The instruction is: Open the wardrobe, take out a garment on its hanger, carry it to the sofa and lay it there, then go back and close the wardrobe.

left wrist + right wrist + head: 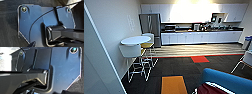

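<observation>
The sofa (pixel 231 81) was cut off at the lower right corner of the head view, only its blue back showing, with a strip of the maroon garment (pixel 209 89) lying on it beside a white edge too blurred to name. I could not tell whether either gripper was spread or pressed together, nor where the garment lay relative to them. A round white table (pixel 135 40) with stools stood by the left wall
</observation>
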Motion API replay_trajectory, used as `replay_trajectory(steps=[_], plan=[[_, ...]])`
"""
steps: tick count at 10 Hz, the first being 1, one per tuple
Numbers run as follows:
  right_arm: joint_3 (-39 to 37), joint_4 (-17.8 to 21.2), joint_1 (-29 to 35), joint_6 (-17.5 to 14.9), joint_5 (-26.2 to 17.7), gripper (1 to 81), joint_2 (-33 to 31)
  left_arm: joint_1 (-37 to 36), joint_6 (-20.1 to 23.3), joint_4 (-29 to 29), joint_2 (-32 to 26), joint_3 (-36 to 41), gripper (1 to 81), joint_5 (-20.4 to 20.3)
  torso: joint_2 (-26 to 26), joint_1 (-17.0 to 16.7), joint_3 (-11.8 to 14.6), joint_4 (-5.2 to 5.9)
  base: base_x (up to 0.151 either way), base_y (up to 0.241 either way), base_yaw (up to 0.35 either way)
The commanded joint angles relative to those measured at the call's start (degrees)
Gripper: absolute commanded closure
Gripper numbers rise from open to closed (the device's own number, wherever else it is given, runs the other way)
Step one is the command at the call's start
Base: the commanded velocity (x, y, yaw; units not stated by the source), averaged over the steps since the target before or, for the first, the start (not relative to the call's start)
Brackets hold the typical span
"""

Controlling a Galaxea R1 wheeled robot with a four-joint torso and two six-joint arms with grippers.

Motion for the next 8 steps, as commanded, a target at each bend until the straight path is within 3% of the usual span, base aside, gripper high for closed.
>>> replay_trajectory(steps=[1, 3, 8], plan=[[9.5, -0.39, 1.5, -0.61, -3.05, 1.0, -3.96, -1.82, -0.19, -0.6, -1.24, 1.7, 1.0, 1.77, 0.0, 0.0, 0.0, 0.0, 0.0, 0.0, 0.301], [16.05, -0.48, 1.58, -0.7, -3.06, 1.0, -7.94, -1.64, -0.19, -0.6, -3.35, 4.68, 1.0, 0.28, 0.0, 0.02, -0.02, 0.0, 0.0, 0.0, 0.301], [15.53, 0.31, 1.58, -0.61, -3.06, 1.0, -9.34, -1.64, -0.19, -0.69, -4.23, 5.91, 1.0, 0.19, 0.0, 0.0, 0.0, 0.0, 0.0, 0.0, 0.301]])
